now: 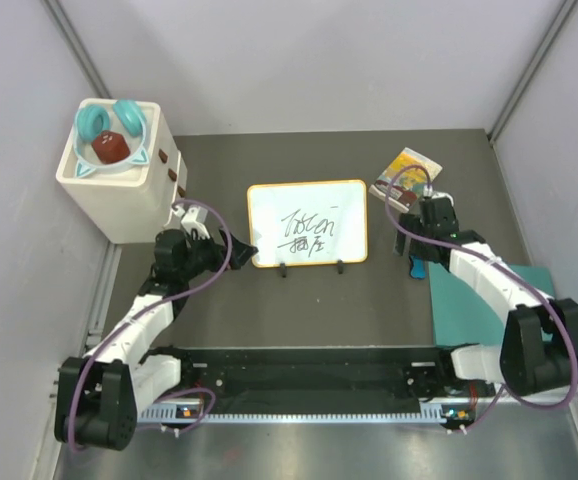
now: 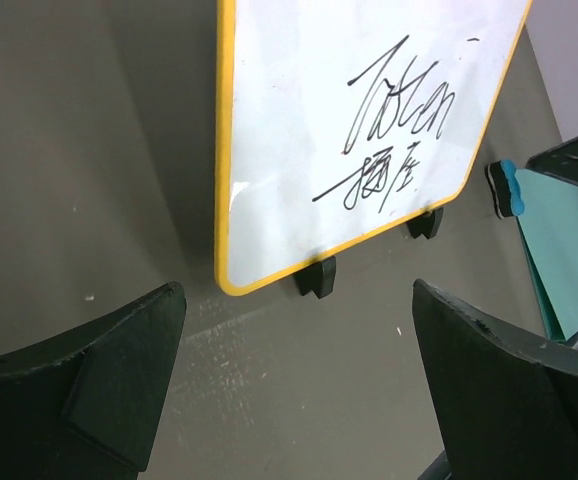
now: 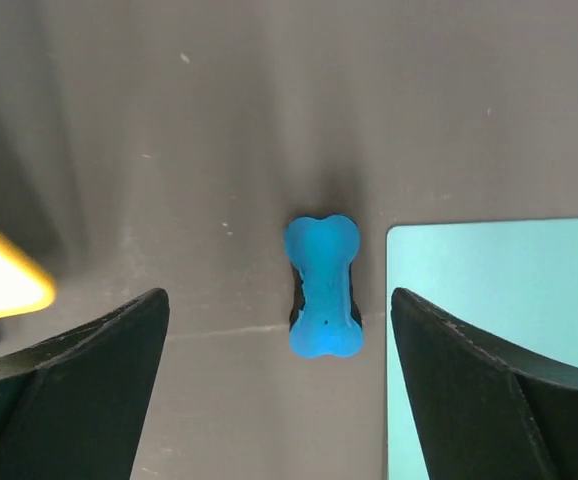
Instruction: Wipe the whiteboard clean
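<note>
right gripper (image 3: pixel 279 320) lined up over the eraser, whiteboard not yet wiped

right gripper hangs with its jaws spread wide, straddling the blue bone-shaped eraser (image 3: pixel 323 285). the eraser lies on the counter (image 3: pixel 219 120) off the whiteboard's right near corner, just beside the teal mat (image 3: pixel 499 330) with a sliver of gap. the whiteboard (image 1: pixel 307 223) lies mid-counter, black scribbles across its middle. left gripper (image 2: pixel 297 310), also spread and holding nothing, sits by the whiteboard's left near corner.

for a clean pickup, i'd judge it best to drop straight down, centre the eraser's narrow waist between the fingers and close across its short width. the mat edge could snag the outer finger. the left gripper could pin the frame so the whiteboard doesn't skate during wiping.
</note>
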You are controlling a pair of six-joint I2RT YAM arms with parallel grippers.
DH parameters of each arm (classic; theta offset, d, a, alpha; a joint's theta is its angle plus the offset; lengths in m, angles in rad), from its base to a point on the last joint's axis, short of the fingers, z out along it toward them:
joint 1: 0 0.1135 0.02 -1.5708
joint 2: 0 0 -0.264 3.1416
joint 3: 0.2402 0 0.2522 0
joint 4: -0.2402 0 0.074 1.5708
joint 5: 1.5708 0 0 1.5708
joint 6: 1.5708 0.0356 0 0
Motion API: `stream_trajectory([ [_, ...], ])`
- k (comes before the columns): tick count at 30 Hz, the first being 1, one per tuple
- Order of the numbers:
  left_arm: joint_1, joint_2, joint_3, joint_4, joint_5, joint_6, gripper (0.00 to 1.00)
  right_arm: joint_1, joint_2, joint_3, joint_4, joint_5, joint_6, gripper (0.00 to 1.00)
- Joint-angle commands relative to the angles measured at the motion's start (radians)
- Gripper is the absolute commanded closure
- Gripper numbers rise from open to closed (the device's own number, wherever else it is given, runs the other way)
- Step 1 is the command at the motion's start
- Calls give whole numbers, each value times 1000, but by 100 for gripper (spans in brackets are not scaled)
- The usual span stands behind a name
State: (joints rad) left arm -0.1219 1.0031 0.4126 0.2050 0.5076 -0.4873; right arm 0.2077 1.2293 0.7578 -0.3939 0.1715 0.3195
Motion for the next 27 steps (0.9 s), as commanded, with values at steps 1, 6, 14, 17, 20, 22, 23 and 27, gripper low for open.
stream_trajectory([
  [1,1,19,-5,91,51,29,1,-11,93,92,-60,43,-5,12],
  [6,2,49,8,80,71,36,1,-13,147,92,-57,39,6,63],
  [14,2,80,23,71,89,42,1,-11,176,94,-62,74,7,46],
  [17,2,83,22,71,88,42,1,-11,187,87,-48,66,4,47],
  [20,1,88,23,66,88,44,1,-21,226,87,-40,59,4,47],
  [22,1,89,22,63,88,46,1,-28,251,84,-34,49,4,47],
  [23,2,88,22,60,86,47,1,-31,259,81,-22,39,3,48],
  [27,1,83,29,39,66,67,1,-51,282,58,10,-6,4,49],
])
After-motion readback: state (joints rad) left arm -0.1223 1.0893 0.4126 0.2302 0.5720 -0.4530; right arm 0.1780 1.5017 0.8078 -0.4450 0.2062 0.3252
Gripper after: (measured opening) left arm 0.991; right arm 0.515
